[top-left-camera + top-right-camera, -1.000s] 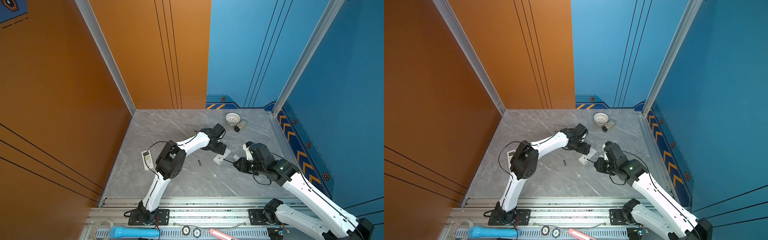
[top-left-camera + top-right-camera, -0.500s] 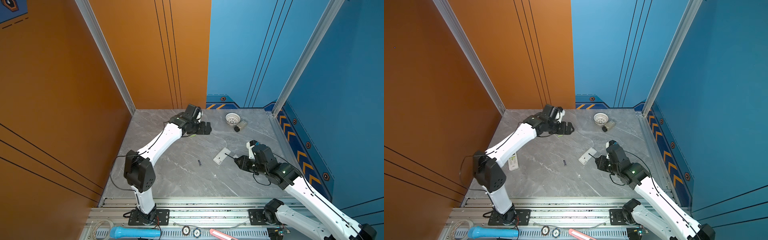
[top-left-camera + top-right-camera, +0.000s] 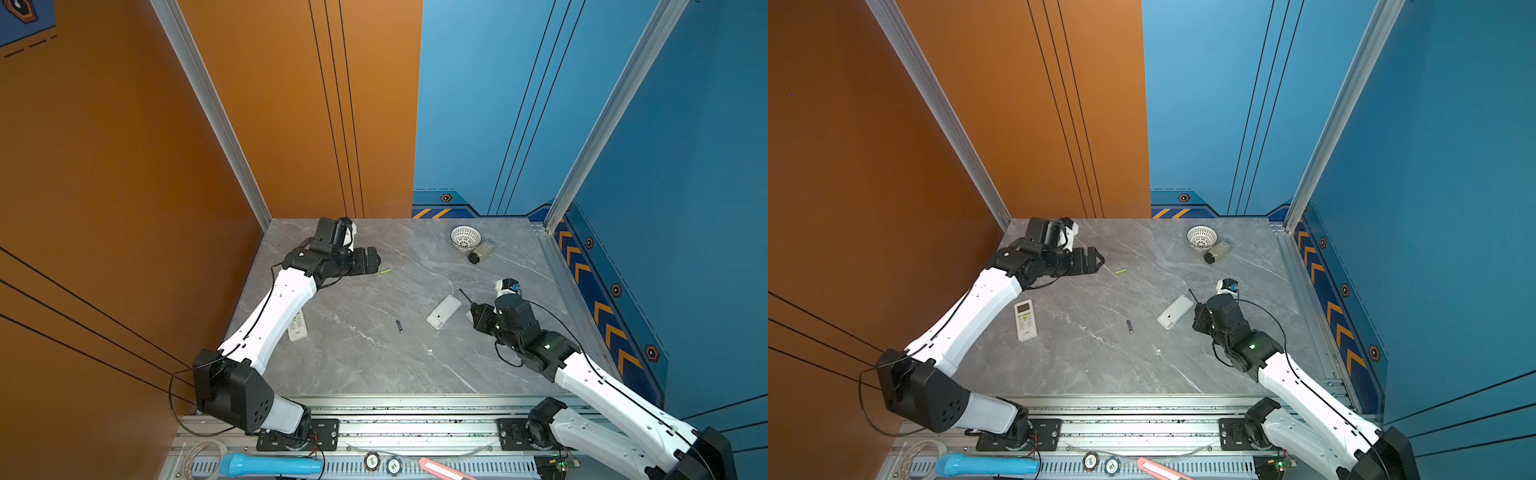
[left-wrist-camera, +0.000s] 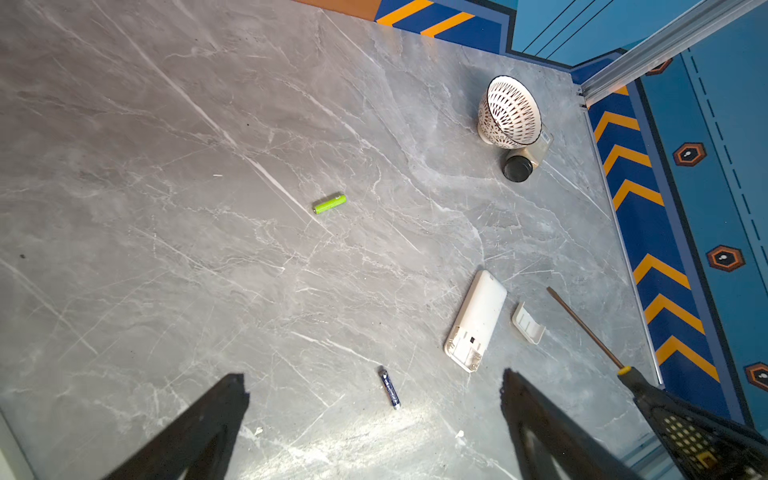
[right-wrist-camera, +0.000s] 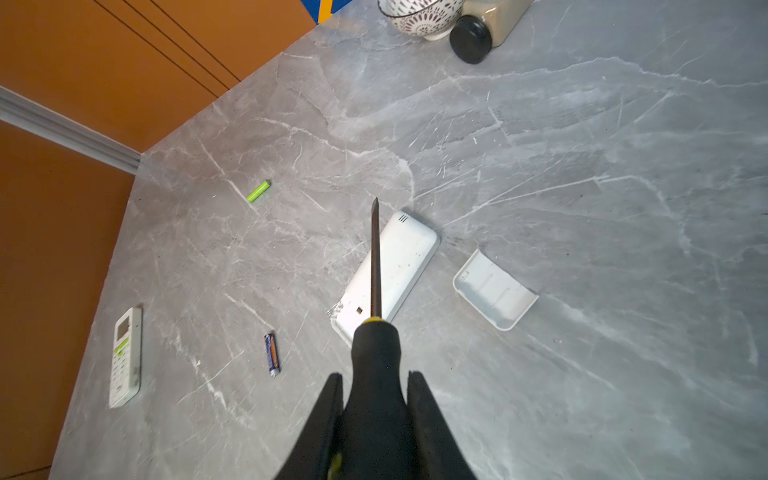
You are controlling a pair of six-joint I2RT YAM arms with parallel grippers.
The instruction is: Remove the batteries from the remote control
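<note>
A grey marble-patterned tabletop (image 3: 353, 365) fills the cell floor. The left arm stretches toward the far left corner, and the left gripper (image 3: 1101, 261) stands spread wide with nothing between its jaws. The right arm reaches in from the near right. The right gripper (image 5: 375, 377) is clenched on the black handle of a long black-and-yellow screwdriver (image 5: 376, 347), whose thin metal shaft points toward the far side. In the right wrist view the shaft crosses a white rectangular remote control (image 3: 444, 311) that lies face down right of centre, its battery bay uncovered at the near end. Whether the shaft touches it cannot be told.

A second white remote with green and white buttons (image 3: 1025, 320) lies face up on the left side, next to the left forearm. At the far right stands a small white bowl with a dark pattern (image 3: 465, 239), and a pale jar with a black lid (image 3: 482, 251) lies on its side touching it. A small white plastic battery cover (image 5: 494, 291) rests inner side up just beside the face-down remote.

Two batteries lie loose on the table. The light green battery (image 3: 385, 271) is near the left gripper's tips, apart from them. The bluish battery (image 3: 399, 326) lies mid-table between the two remotes, nearer the face-down one.
</note>
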